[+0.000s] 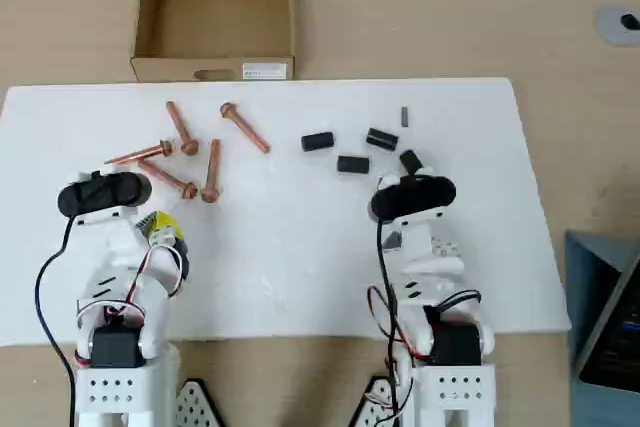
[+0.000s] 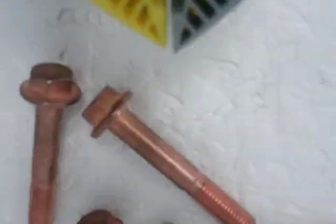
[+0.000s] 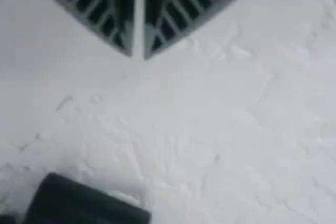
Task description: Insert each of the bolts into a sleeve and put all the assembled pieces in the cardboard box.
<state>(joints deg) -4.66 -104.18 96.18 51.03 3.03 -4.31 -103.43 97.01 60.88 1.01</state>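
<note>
The cardboard box (image 1: 150,7) stands open-topped, plain brown, with straight walls. A small white label (image 1: 265,70) sits on its near wall, the print too small to read. Against that wall begins a white mat (image 1: 300,257) with a faintly crinkled surface, laid over a wooden table (image 1: 560,47).

Just in front of the box, five copper-coloured bolts (image 1: 180,127) lie scattered and loosely crossed. They are smooth-shanked, threaded at the tip, with flanged hex heads. To the box's right and a little nearer the arms lie four short black sleeves (image 1: 317,141), matte and cylindrical, each apart from the others. A thin grey stick (image 1: 405,117) lies just beyond them.

Both arms sit well away from the box, at the mat's near edge, with bare mat between them.

The left gripper (image 2: 169,43), with one ribbed yellow finger and one grey, has its tips pressed together and holds nothing. It is poised above two bolts. The right gripper (image 3: 138,53) has dark ribbed fingers drawn to a bare slit, nothing between them, with one sleeve near.
</note>
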